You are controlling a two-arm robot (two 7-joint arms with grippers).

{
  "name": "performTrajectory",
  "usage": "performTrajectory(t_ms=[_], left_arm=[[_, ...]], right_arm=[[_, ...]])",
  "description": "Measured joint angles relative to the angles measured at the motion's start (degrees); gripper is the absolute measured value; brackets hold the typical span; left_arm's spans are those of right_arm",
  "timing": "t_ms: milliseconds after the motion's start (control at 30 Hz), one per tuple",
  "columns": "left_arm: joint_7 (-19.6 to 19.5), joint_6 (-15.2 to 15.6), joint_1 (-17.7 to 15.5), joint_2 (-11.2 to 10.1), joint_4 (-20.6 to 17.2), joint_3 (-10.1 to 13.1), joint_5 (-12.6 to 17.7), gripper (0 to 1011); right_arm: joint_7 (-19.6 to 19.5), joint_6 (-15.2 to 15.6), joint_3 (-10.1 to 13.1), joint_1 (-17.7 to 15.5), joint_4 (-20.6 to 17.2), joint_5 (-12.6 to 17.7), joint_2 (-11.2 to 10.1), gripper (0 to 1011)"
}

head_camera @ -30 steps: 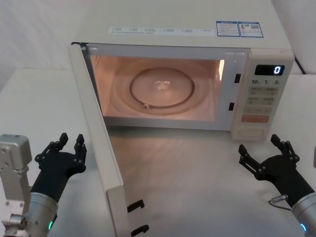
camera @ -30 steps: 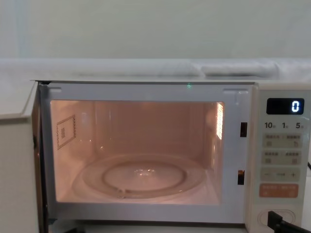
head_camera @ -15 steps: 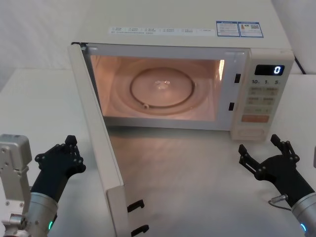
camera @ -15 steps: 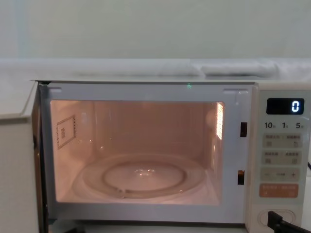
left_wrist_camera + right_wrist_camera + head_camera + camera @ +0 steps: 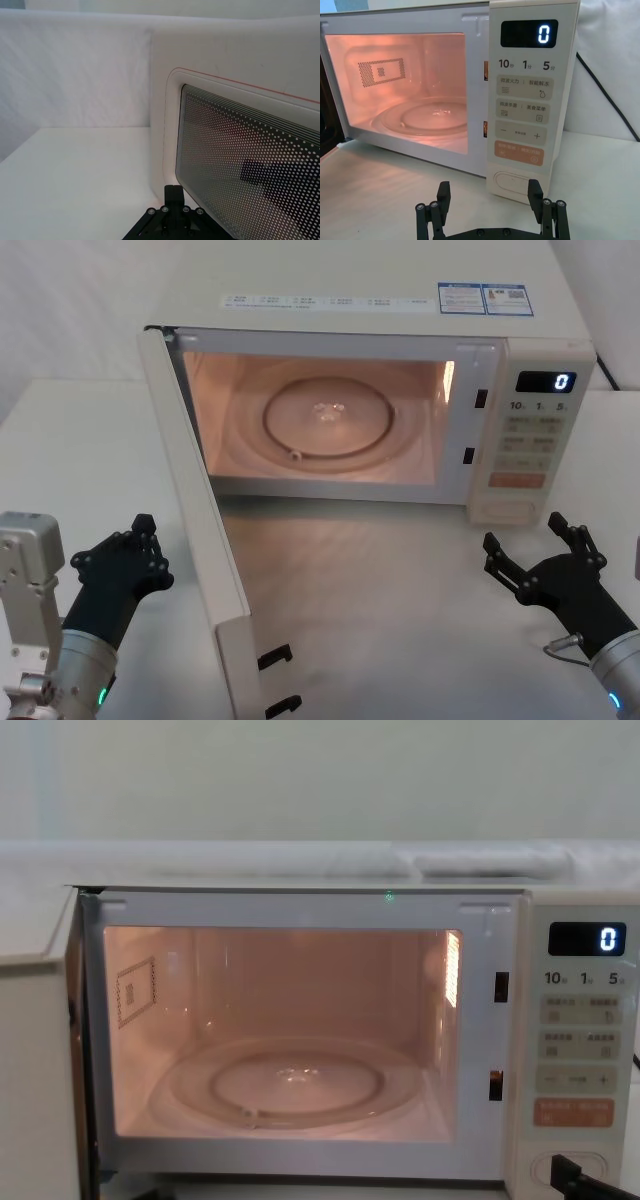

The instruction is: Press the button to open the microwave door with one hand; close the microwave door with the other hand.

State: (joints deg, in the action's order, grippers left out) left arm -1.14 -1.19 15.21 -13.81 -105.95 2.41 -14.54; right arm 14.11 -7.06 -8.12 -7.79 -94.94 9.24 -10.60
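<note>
Two risks: large cream microwave door (image 5: pixel 195 530) stands wide open; left gripper (image 5: pixel 140 555), fingers clenched, sits just outside it, and an off-centre push may skid. Right gripper (image 5: pixel 540 555), fingers released, idles below the pill-shaped cream button (image 5: pixel 512 182).

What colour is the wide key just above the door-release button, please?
Orange key, above the cream button; clearest in the right wrist view.

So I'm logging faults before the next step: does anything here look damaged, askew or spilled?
Nothing stands out. The microwave door stands wide open, the lit cavity holds only its glass turntable, and the display reads 0.
</note>
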Motion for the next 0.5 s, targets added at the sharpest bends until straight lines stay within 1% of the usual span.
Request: performTrajectory(t_ms=[500], left_arm=[[0.0,0.0,0.0,0.0,0.0,0.0,0.0,0]], right_arm=[[0.0,0.0,0.0,0.0,0.0,0.0,0.0,1002]])
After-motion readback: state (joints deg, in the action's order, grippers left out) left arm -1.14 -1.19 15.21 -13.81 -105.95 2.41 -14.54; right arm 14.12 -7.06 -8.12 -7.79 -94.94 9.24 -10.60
